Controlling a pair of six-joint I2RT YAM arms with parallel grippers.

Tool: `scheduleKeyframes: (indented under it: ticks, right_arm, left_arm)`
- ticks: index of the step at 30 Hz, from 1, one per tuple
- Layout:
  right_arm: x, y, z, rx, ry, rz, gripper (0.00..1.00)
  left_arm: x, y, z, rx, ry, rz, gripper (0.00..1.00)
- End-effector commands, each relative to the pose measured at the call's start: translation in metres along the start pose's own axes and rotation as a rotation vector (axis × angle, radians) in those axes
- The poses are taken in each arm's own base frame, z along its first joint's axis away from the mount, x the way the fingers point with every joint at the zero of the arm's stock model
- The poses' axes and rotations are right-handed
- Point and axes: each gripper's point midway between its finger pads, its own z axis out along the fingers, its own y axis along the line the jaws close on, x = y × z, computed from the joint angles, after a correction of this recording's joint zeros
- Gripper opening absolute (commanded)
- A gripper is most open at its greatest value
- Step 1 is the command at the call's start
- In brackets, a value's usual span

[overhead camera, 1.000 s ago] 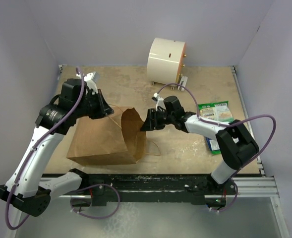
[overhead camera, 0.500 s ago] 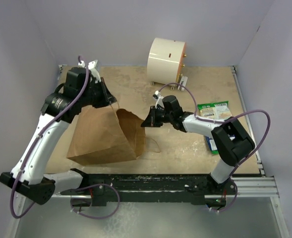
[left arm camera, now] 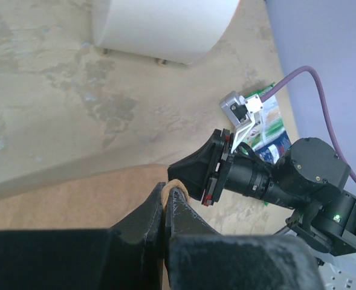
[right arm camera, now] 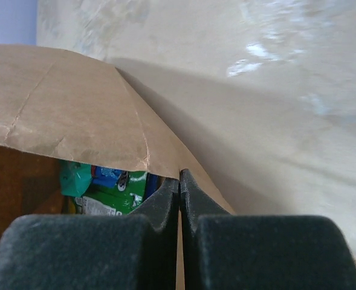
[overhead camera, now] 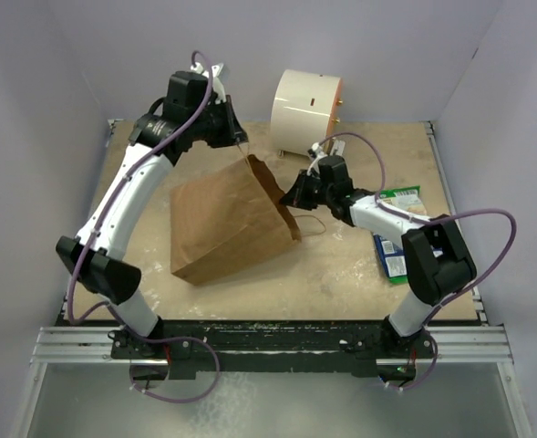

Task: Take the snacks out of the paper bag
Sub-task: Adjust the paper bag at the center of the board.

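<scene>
Both arms have swung toward the top of the frame since half a second ago. Then at upper left, the left hand (overhead camera: 242, 148) now sits at upper centre. It has dragged the bag (overhead camera: 227, 219) to the right, with the mouth end raised. At the mouth, the right hand (overhead camera: 297, 193) has shifted up and right too.

The left hand is pressed together on one of the bag's loop handles, and its wrist view shows the dark fingers (left arm camera: 148, 211) pinching the tan loop. The right hand pinches the rim on the other side of the mouth. Its fingers (right arm camera: 164, 200) are closed on the paper edge.

Past that edge, inside the bag, lie a green packet (right arm camera: 114, 194), a blue packet (right arm camera: 108, 175) and a teal packet (right arm camera: 75, 176).

The bag lies slanted on the desk (overhead camera: 341, 274), centre-left, with its bottom toward the lower left. One loop handle (overhead camera: 312, 224) trails on the desk just below the right hand.

The cylinder (overhead camera: 304, 111) stands at top centre, close behind both hands. At the right of the frame a green-and-white packet (overhead camera: 397, 203) lies beside the right forearm. Its blue-and-white lower half is partly hidden under that arm. A purple cable (overhead camera: 487, 228) loops out over the desk's right edge
</scene>
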Motion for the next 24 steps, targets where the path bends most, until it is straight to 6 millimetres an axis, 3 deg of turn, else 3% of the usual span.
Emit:
scheduleKeyframes:
  ticks: [1,3,6,8,14,18,24]
  right_arm:
    - [0.002,-0.021,-0.028,0.077,0.000,-0.050,0.00]
    - [0.012,-0.025,-0.034,0.070,-0.006,-0.053,0.00]
    - [0.044,-0.025,-0.049,0.045,0.027,-0.032,0.00]
    - [0.061,-0.018,-0.061,0.028,0.036,-0.039,0.00]
    - [0.112,0.001,-0.078,-0.044,0.057,0.019,0.00]
    - [0.116,-0.014,-0.082,0.029,0.043,0.032,0.06]
    - [0.102,-0.029,-0.086,0.160,0.032,-0.025,0.20]
  left_arm:
    - [-0.038,-0.044,0.002,0.188,-0.099,0.118,0.00]
    - [-0.024,-0.055,0.006,0.218,-0.058,0.155,0.00]
    - [0.010,-0.066,0.006,0.226,0.030,0.207,0.00]
    - [0.036,-0.061,0.002,0.209,0.095,0.207,0.00]
    - [0.101,-0.028,-0.050,0.151,0.177,0.109,0.00]
    - [0.120,-0.020,-0.078,0.142,0.178,0.040,0.00]
    - [0.126,-0.027,-0.087,0.171,0.196,-0.017,0.00]
